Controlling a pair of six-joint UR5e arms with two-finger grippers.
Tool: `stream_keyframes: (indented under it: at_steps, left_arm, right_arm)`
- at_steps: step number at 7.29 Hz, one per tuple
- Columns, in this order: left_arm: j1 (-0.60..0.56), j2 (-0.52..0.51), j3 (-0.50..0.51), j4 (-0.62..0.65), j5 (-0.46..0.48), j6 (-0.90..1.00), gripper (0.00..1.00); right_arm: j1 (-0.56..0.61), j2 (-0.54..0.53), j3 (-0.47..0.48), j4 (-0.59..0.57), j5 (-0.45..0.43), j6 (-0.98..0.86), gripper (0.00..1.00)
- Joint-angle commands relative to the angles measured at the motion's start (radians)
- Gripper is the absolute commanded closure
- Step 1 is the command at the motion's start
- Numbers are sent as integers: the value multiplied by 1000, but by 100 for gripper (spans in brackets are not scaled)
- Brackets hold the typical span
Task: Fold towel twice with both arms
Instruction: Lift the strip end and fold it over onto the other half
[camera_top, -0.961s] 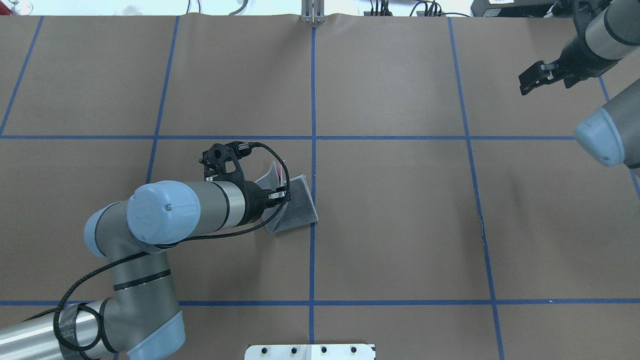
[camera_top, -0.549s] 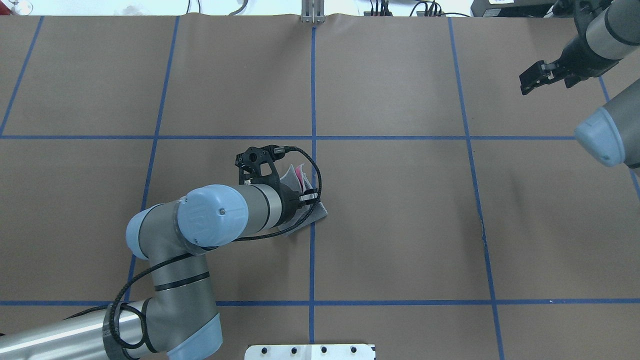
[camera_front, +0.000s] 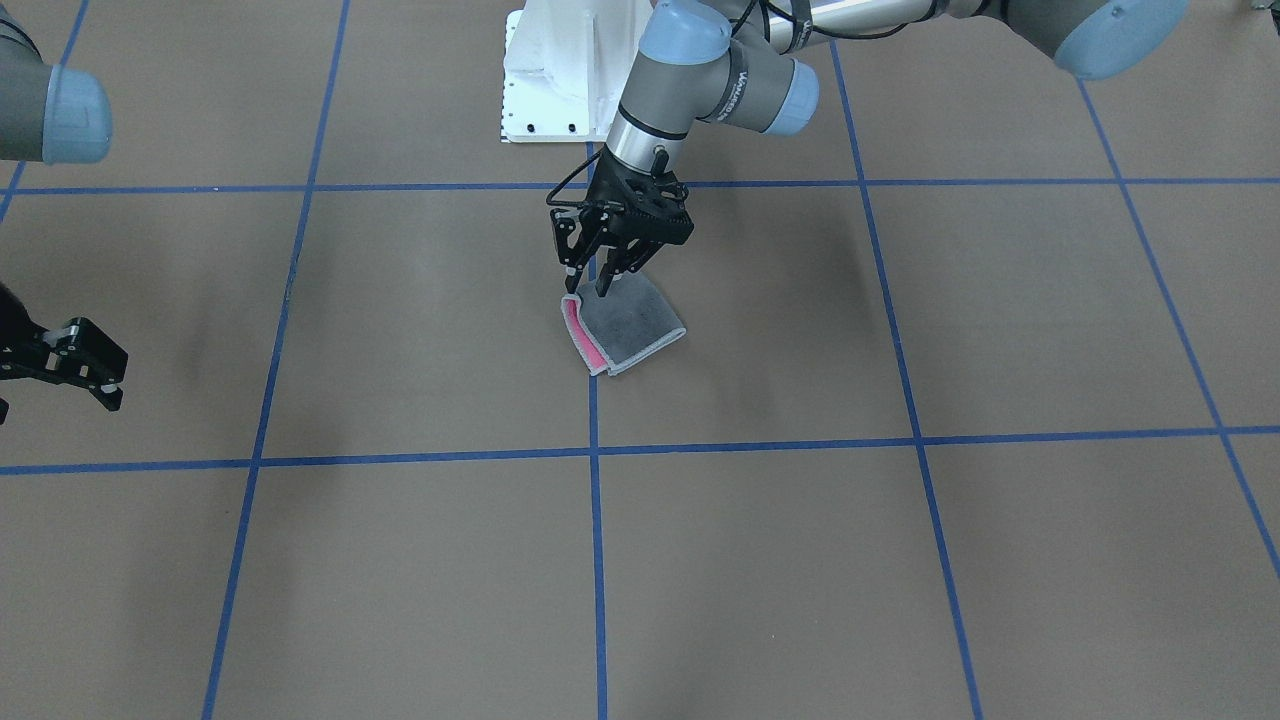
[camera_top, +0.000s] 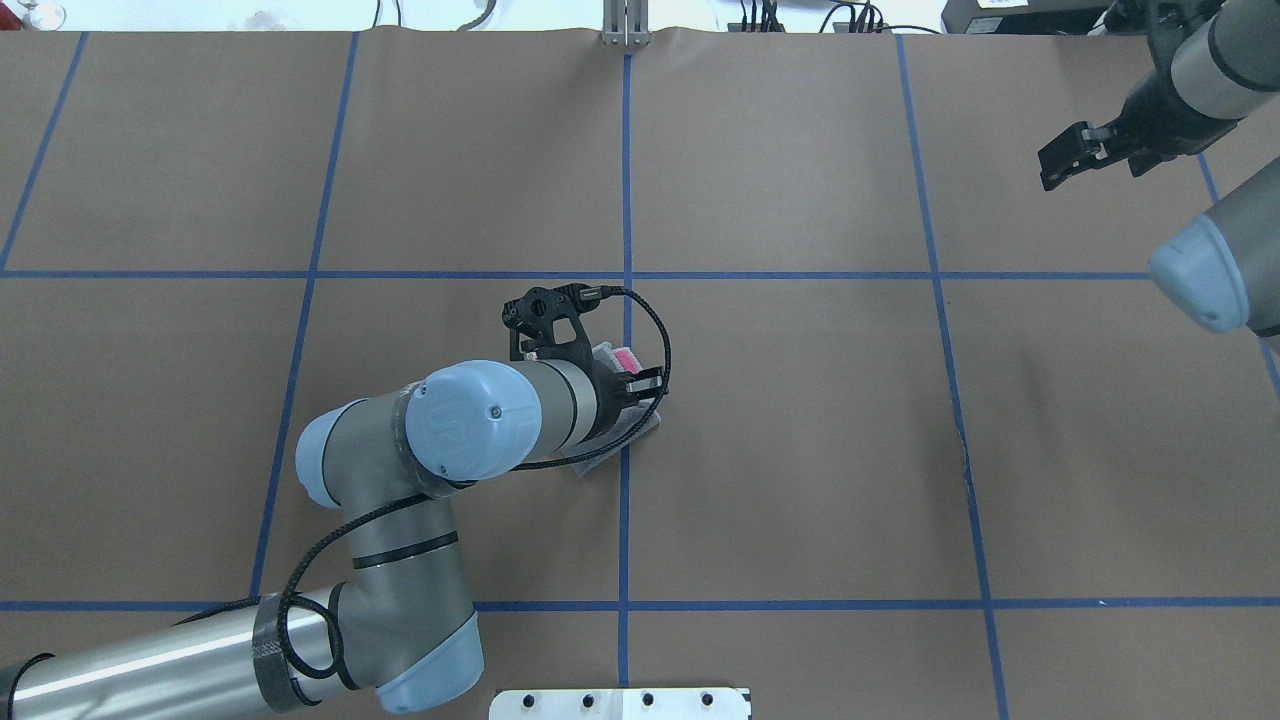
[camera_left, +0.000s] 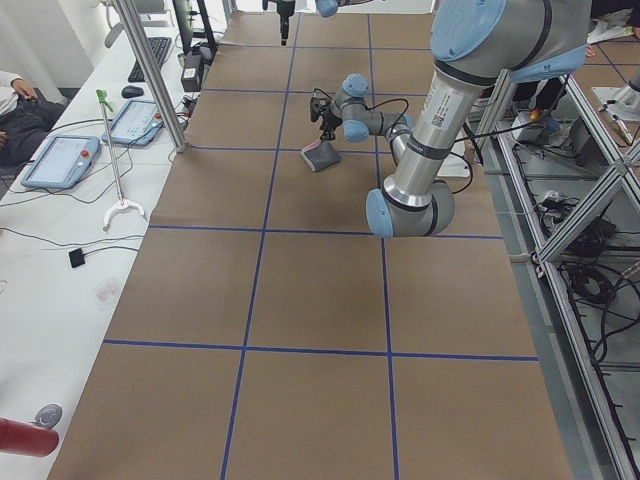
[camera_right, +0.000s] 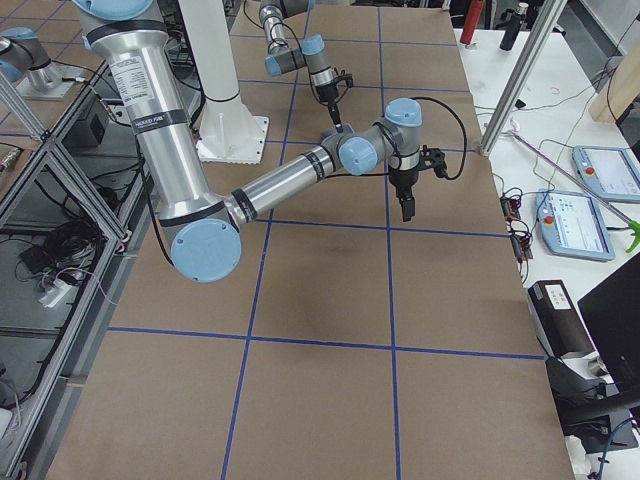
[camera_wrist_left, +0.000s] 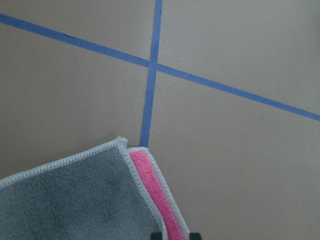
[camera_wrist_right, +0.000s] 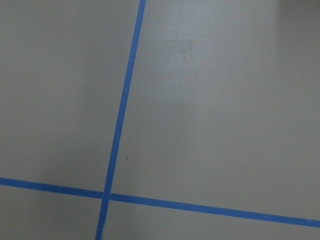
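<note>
Second fold looks nearly laid: left fingers (camera_front: 607, 279) at the towel (camera_front: 630, 320) corner, grip unclear; right fingers (camera_front: 98, 362) spread, far left. Next: release, lift away.

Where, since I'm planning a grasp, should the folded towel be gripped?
Probably pinch the towel at its edge on the robot's right, where the pink layer peeks out, coming from above: the stacked borders lie flat and exposed there.
</note>
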Motion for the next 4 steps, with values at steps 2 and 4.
stream_keyframes:
  at_steps: [2,4]
  left_arm:
    - [-37,2,-54,100,-59,97,0]
    - [-108,42,-180,340,-139,270,0]
  right_arm:
    - [51,2,-45,0,30,-60,0]
    - [158,-44,-108,-2,87,-265,0]
